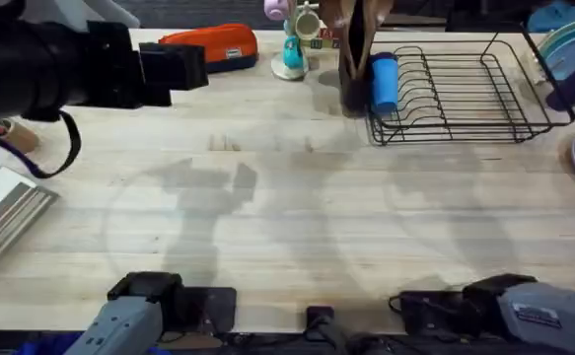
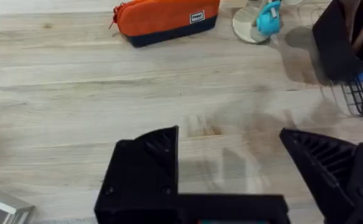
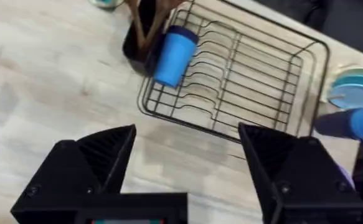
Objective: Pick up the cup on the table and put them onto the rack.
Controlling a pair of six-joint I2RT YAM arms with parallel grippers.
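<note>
cup (image 1: 384, 83) in rack (image 1: 484, 99) (left end)

Landmark: the orange pouch (image 1: 213, 45), lying at the far side of the table (image 1: 287, 217).
Pale stand (image 1: 292, 54): just right of the pouch, on a round base.
Small mugs (image 1: 292, 12): pink, cream and teal, apparently hung on that stand.
Dark holder (image 1: 354, 59): farther right of the pouch, brown utensils upright in it.
Plates (image 1: 568, 49): stacked, far right of the pouch.
Grey slab (image 1: 3, 212): nearer, left of the pouch.
</note>
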